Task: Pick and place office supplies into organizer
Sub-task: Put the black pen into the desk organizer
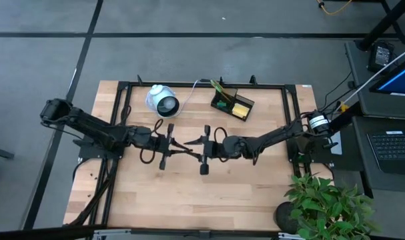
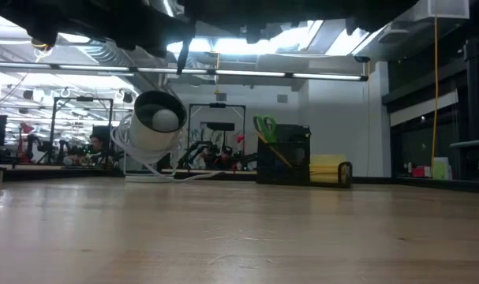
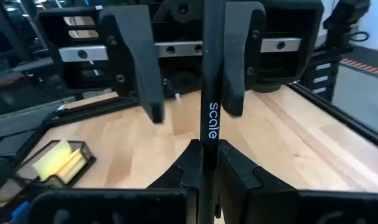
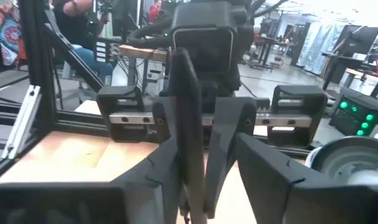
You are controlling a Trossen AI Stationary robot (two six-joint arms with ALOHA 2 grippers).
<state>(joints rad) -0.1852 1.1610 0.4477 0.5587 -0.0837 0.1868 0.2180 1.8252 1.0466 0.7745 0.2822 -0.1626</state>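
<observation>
Though mid-table, pen [image 3: 212,121] in left hand [image 3: 204,163]

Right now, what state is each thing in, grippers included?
left gripper: shut on the black pen.
right gripper: open, fingers either side of that pen.
black pen: held off the table.
organizer: holds scissors and sticky pad.
white device: upright on its base.

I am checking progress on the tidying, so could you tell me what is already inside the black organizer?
In the organizer, the green-handled scissors stand upright in the taller section, and a yellow sticky-note pad lies in the low end. Its walls hide whatever else sits deeper inside.
</observation>
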